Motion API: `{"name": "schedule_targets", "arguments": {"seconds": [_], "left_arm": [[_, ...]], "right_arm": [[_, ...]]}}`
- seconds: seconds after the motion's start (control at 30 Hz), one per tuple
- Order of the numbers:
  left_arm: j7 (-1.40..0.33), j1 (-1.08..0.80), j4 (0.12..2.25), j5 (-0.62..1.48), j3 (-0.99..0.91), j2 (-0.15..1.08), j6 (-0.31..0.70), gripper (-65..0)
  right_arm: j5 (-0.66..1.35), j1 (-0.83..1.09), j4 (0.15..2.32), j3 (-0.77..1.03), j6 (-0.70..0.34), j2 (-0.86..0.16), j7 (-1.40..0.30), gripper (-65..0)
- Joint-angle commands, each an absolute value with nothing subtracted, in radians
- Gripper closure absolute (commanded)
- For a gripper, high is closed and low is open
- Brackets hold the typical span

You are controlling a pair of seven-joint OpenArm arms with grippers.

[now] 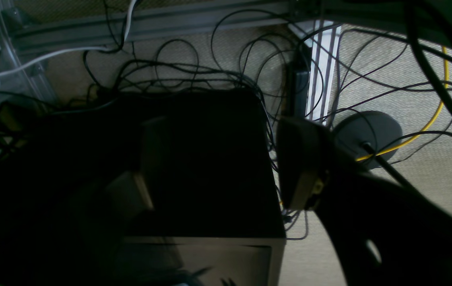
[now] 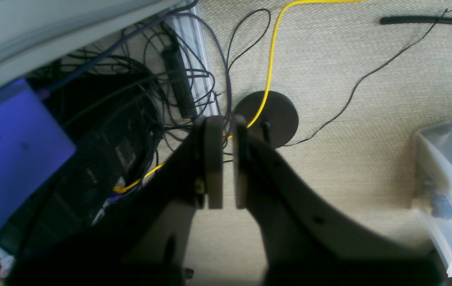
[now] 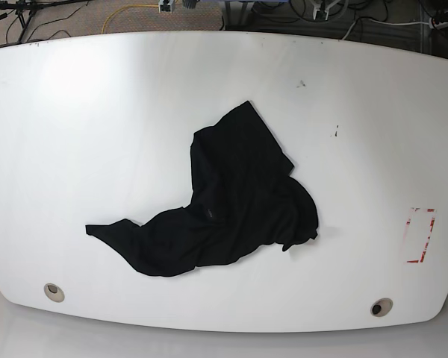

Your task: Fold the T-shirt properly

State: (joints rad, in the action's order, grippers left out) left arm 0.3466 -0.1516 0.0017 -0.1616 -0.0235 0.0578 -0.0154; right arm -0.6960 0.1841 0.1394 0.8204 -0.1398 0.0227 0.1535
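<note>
The black T-shirt (image 3: 231,201) lies crumpled and partly bunched in the middle of the white table (image 3: 97,112), with one part stretched toward the front left. Only the tips of both grippers show at the top edge of the base view. Both wrist views look down at the floor, not at the shirt. My left gripper (image 1: 218,171) is open and empty, its fingers (image 1: 295,167) far apart over a dark box. My right gripper (image 2: 227,159) is empty, its pads (image 2: 214,159) almost together with only a thin gap.
A red-marked rectangle (image 3: 420,235) sits at the table's right edge. Two round holes (image 3: 54,291) (image 3: 381,306) lie near the front edge. On the floor are tangled cables (image 1: 194,71), a round black base (image 2: 277,115) and a clear plastic bin (image 2: 448,190).
</note>
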Motion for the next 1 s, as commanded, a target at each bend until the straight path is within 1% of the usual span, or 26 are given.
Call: {"name": "schedule_targets", "arguments": {"seconds": [0.0,0.97], "left_arm": [[0.337,-0.149,0.000,-0.178,-0.016,0.062,-0.022,-38.1],[0.329,-0.144,0.000,-0.195,-0.012,0.067,-0.035,-37.3]], "right_arm": [[-0.692,0.191,0.136,0.823,-0.146,0.020,0.157,-3.7],[-0.690,0.189,0.140,0.812,-0.140,0.035,0.159,-3.3]]}}
